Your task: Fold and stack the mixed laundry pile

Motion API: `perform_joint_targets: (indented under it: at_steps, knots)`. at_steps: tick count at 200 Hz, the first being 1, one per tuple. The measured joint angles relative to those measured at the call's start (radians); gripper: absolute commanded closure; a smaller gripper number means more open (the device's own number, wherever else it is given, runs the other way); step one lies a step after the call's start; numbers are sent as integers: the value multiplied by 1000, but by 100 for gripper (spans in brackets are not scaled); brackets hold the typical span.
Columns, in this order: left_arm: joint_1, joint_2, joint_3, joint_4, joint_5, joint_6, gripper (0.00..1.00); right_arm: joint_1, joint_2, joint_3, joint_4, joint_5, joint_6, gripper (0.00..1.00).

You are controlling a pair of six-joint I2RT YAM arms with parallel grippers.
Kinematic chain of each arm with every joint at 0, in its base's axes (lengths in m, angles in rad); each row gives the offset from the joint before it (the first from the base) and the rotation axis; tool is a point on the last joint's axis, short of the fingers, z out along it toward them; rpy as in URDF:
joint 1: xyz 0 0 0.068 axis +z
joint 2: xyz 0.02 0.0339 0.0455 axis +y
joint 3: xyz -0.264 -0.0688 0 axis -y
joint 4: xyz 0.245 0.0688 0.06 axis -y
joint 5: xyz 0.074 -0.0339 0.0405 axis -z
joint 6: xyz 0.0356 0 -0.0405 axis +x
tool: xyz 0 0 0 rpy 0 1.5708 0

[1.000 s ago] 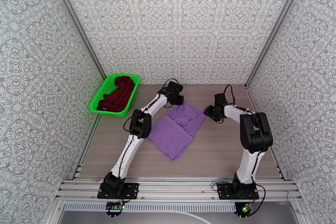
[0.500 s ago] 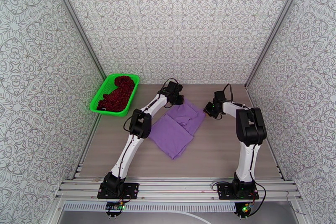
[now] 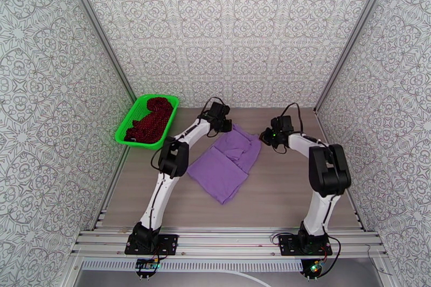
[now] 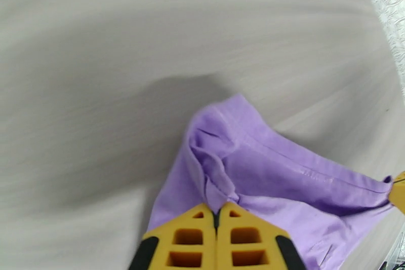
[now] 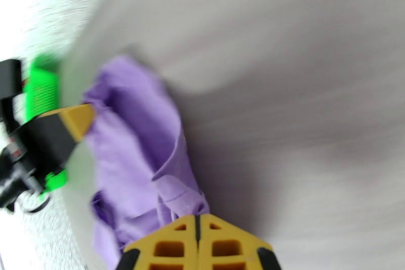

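Both pairs of jaws are clenched on cloth: the left jaws pinch a bunched fold at the far left corner of the soft lavender-purple short-sleeved T-shirt (image 3: pixel 229 161), and the right jaws nip a gathered bit of stitched edge at its far right corner, yellow pads pressed together with fabric squeezed out between them. The shirt lies in the middle of the pale wooden desk (image 3: pixel 280 196), its near half flat and partly folded, its far edge raised off the surface and strung between the two grips. The other garment, a dark red, black-speckled patterned piece (image 3: pixel 150 119), sits heaped in the bright green mesh plastic basket (image 3: pixel 141 144) at the far left, well apart from the shirt. The shirt looks light and thoroughly limp – it will sag between any two holds and crumple wherever it is left unsupported – so the sensible places to take it are the hemmed corners or seams, where the doubled, stitched cloth gives the pads something to bite (a pinch on a single layer would likely slide out). Compared with a second ago, the right jaws, which then stood open just beside the shirt's right edge, have closed on it; both wrists have shifted towards the back wall, and the far edge, then lying flat, is now lifted. The red garment has not moved.
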Motion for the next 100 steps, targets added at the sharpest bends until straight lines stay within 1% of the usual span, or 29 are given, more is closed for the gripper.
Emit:
perform_joint_targets:
  at_steps: [44, 100]
  knots:
    - [16, -188, -238, 134, -2, 0, 100, 31, -116, -86, 60, -84, -52, 100]
    - [32, -429, -629, 295, -36, 0, 100, 166, -243, -226, 101, -128, -90, 100]
